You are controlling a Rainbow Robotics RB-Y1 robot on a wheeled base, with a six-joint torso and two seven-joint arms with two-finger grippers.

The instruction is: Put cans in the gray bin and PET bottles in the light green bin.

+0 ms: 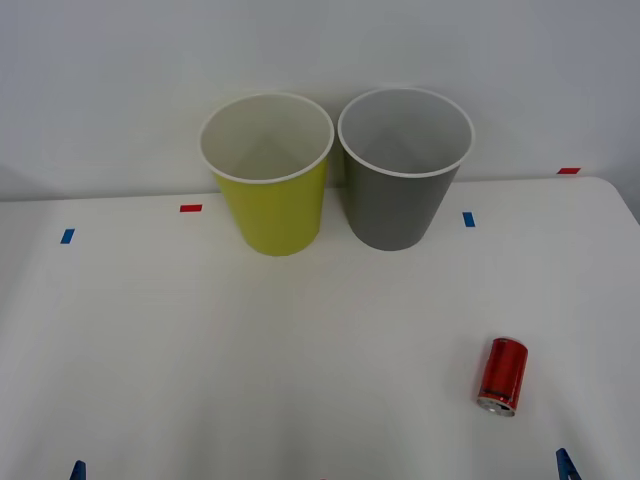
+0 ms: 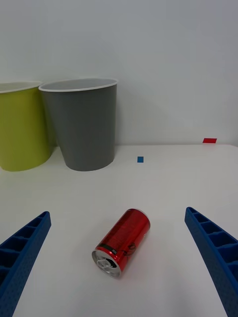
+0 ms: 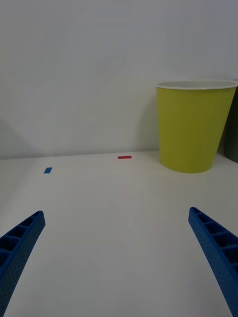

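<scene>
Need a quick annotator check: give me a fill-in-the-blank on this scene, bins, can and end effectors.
1. The red can lies on its ____ on the table.
2. The can sits nearer the ____ bin than the light green bin.
3. The right end effector has its fingers ____ on either side of the can; the left end effector waits over bare table.

Missing words: side; gray; open

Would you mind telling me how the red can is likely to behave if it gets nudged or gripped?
The red can lies on its side on the table, so a sideways nudge would probably roll it. Its glossy round wall may slip between the right hand's open fingers. It probably dents if squeezed hard.
</scene>
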